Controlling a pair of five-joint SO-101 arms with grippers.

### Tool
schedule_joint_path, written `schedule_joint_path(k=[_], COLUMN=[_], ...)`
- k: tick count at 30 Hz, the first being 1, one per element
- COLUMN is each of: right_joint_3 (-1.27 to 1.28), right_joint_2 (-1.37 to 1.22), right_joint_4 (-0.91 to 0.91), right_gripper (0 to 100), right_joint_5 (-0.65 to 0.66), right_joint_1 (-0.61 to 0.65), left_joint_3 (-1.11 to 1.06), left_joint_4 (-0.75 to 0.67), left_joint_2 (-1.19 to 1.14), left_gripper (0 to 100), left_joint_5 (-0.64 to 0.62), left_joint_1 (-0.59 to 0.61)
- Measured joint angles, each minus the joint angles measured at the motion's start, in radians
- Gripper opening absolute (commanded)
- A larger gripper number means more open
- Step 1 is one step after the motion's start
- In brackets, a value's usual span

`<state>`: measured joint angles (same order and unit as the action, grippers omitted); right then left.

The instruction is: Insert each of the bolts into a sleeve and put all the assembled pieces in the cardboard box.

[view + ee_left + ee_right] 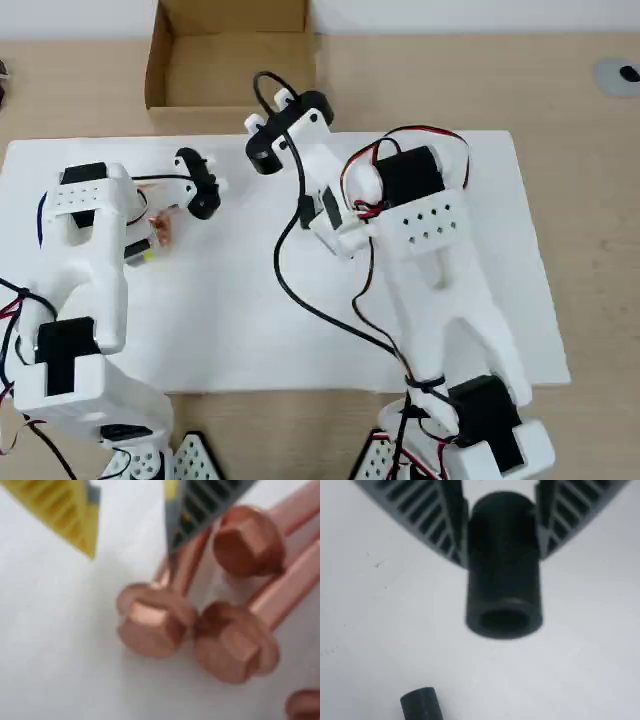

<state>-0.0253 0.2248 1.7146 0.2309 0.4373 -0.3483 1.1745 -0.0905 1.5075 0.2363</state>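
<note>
- Copper-coloured hex-head bolts [155, 620] lie clustered, heads touching, on the white mat [230, 320], toward its 9 o'clock side.
- Left gripper [131, 550] hangs over them with its fingers spread, one tip over a bolt's shaft.
- Right gripper [502, 555] pinches a black cylindrical sleeve [504, 595].
- Nearby, a second black sleeve [421, 706] lies on the mat.
- Open cardboard box [160, 70] sits just beyond the mat's 11 o'clock edge.

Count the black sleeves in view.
2. The first sleeve is clamped in the right gripper over the white mat; the second sleeve lies on the mat nearby. More may be hidden.
</note>
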Motion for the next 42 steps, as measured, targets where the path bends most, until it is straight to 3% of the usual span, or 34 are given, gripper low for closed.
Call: schedule_joint_path(k=[27, 42], right_joint_3=[0.000, 0.000], right_joint_2=[0.000, 0.000], right_joint_4=[0.000, 0.000], right_gripper=[1.2, 1.2], right_joint_5=[0.000, 0.000], right_joint_1=[0.000, 0.000], left_joint_3=[0.161, 0.178], left_joint_4=[-0.026, 0.140], left_joint_2=[-0.117, -0.132], left_gripper=[10, 10], left_joint_5=[-0.011, -0.011], left_joint_1=[-0.008, -0.051])
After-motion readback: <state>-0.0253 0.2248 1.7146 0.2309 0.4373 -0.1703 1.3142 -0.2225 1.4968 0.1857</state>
